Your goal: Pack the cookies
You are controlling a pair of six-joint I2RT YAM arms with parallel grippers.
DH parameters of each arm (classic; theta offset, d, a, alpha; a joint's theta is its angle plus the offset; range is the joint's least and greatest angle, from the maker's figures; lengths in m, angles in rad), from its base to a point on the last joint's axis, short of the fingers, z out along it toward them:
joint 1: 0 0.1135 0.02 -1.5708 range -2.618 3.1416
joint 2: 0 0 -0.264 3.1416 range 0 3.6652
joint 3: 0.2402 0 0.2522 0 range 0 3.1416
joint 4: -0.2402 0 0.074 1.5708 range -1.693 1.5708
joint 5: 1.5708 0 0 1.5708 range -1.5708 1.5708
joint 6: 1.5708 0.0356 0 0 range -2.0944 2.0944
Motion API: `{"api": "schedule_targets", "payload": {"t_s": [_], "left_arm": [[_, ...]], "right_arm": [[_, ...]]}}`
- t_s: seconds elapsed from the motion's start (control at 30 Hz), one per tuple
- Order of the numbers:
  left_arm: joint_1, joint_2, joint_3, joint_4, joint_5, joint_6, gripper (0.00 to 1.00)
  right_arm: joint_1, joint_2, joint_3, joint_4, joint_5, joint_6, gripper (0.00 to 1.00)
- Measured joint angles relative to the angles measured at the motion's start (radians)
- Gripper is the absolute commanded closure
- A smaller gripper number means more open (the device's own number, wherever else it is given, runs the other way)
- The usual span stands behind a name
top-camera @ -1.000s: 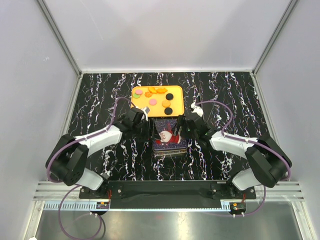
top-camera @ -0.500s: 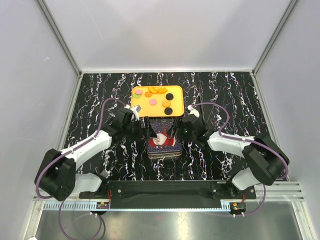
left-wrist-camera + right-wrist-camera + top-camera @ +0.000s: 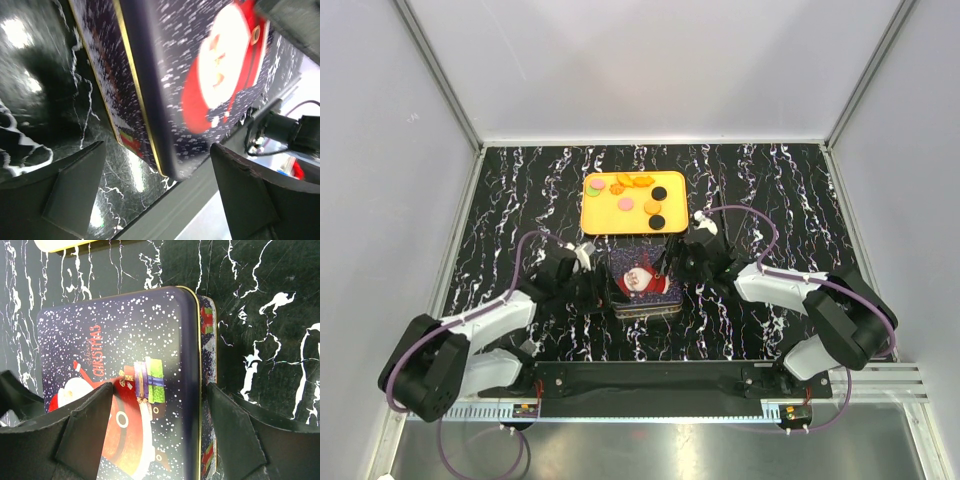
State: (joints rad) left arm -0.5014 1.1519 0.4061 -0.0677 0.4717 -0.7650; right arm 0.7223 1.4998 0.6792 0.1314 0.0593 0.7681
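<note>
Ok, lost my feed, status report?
Left gripper open, right gripper open, both flanking the tin. Cookies on tray, unpacked. Lid on, in the way.

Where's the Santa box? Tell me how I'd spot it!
Find the black marbled table, then the orange tray of cookies in its middle. Just next to the tray, on the side nearer the robot's bases, sits a dark blue tin. It is the only thing with a red Santa and white snow specks on its lid.

White arms (image 3: 495,312), black joints (image 3: 425,365), purple cables (image 3: 745,210)
</note>
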Motion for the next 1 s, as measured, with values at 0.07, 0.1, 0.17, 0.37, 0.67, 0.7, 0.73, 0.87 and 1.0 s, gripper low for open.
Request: {"api": "schedule_targets", "payload": {"t_s": [0.07, 0.1, 0.17, 0.37, 0.67, 0.7, 0.73, 0.87, 1.0], "left_arm": [[0.003, 0.029, -0.024, 0.068, 0.036, -0.034, 0.21], [0.004, 0.048, -0.029, 0.105, 0.055, -0.046, 0.29], [0.005, 0.088, -0.031, 0.161, 0.088, -0.069, 0.36], [0.012, 0.176, -0.038, 0.283, 0.153, -0.123, 0.57], [0.014, 0.253, -0.042, 0.380, 0.203, -0.168, 1.00], [0.014, 0.259, -0.042, 0.383, 0.205, -0.170, 1.00], [0.014, 0.261, -0.040, 0.382, 0.206, -0.170, 1.00], [0.011, 0.264, -0.018, 0.335, 0.203, -0.154, 1.00], [-0.023, 0.247, 0.045, 0.212, 0.153, -0.122, 1.00]], "right_arm": [[0.000, 0.000, 0.000, 0.000, -0.001, -0.001, 0.18], [0.000, 0.001, 0.000, 0.002, -0.001, -0.001, 0.18], [-0.001, 0.002, 0.000, 0.006, 0.006, -0.005, 0.18], [-0.006, 0.007, 0.000, 0.021, 0.042, -0.019, 0.18], [-0.012, 0.022, -0.001, 0.055, 0.074, -0.023, 0.19], [-0.013, 0.023, -0.001, 0.056, 0.076, -0.023, 0.20], [-0.013, 0.023, -0.001, 0.058, 0.077, -0.023, 0.20], [-0.014, 0.026, -0.001, 0.062, 0.078, -0.023, 0.20], [-0.015, 0.028, -0.001, 0.065, 0.083, -0.022, 0.20]]}}
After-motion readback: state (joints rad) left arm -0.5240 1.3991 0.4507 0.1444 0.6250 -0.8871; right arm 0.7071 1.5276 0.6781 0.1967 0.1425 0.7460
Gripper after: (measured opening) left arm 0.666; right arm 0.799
